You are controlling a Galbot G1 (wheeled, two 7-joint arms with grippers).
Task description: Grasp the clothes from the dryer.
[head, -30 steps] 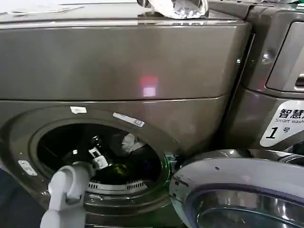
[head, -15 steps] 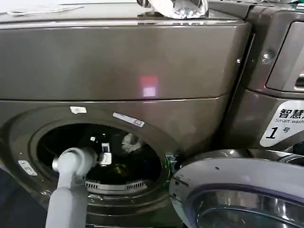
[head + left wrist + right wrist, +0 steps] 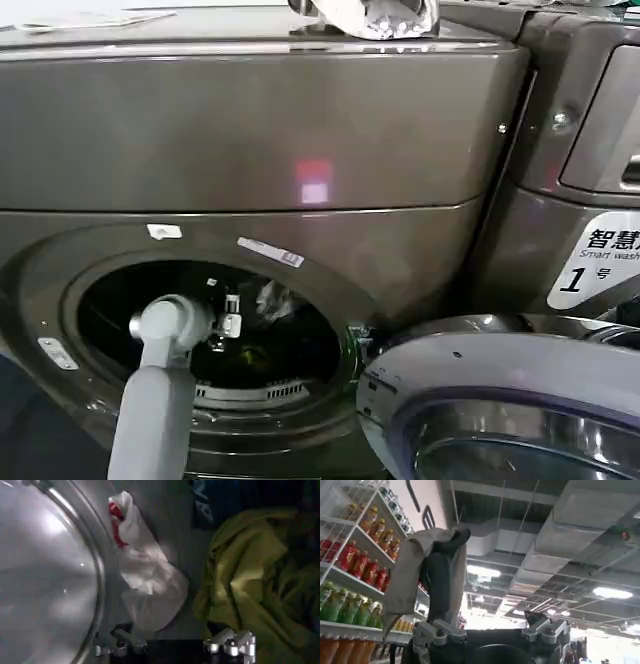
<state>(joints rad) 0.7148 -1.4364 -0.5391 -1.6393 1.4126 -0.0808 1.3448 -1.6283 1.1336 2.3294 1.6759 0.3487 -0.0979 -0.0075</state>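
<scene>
Clothes: whitish piece point(image 3: 147, 582) and yellow-green piece point(image 3: 255, 575) lie in dryer point(image 3: 250, 130) drum | left gripper point(image 3: 175, 647) has reached deeper, jaws apart, nothing gripped | right gripper point(image 3: 492, 632) raised, jaws apart, holding nothing.

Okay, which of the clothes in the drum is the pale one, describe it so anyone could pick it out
Look into the dryer through its open round porthole. In the left wrist view, the whitish-grey piece lies crumpled beside the drum's shiny curved rim. Unlike the yellow-green cloth beside it, it is pale with a red patch.
</scene>
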